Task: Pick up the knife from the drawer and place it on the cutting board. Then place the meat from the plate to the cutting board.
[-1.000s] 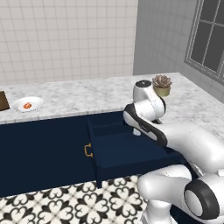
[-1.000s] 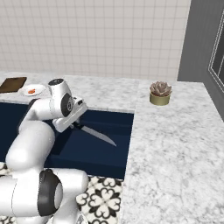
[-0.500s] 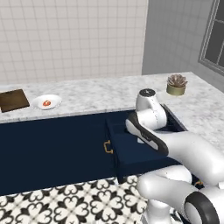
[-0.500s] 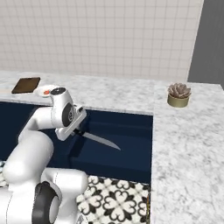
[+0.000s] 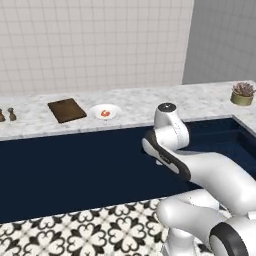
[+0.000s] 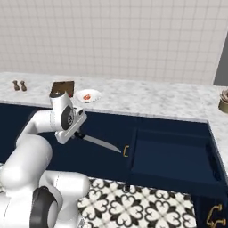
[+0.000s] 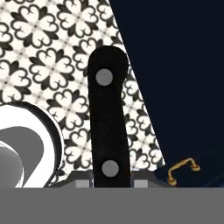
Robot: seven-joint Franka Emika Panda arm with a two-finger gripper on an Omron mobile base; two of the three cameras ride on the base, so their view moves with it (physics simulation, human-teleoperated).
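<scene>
My gripper (image 6: 76,133) is shut on the knife's black riveted handle (image 7: 108,127), and the slim silver blade (image 6: 100,143) sticks out to the right in front of the navy cabinet fronts. To the right of the blade the drawer (image 6: 171,158) stands pulled open, its brass handle (image 6: 125,151) near the blade's tip. On the counter lies the dark brown cutting board (image 5: 66,110) (image 6: 62,87). Right of it sits the white plate (image 5: 105,111) (image 6: 87,95) with the orange-red meat (image 5: 105,113) (image 6: 87,96) on it.
Two small brown shakers (image 5: 6,115) (image 6: 19,85) stand on the counter left of the board. A potted plant (image 5: 242,94) (image 6: 224,100) sits at the far right. Patterned floor tiles (image 7: 52,65) lie below the knife. A tiled wall backs the counter.
The whole scene has shifted right in both base views, so the base has driven left along the counter. The board and plate now sit nearer the middle. The knife stays in the gripper.
</scene>
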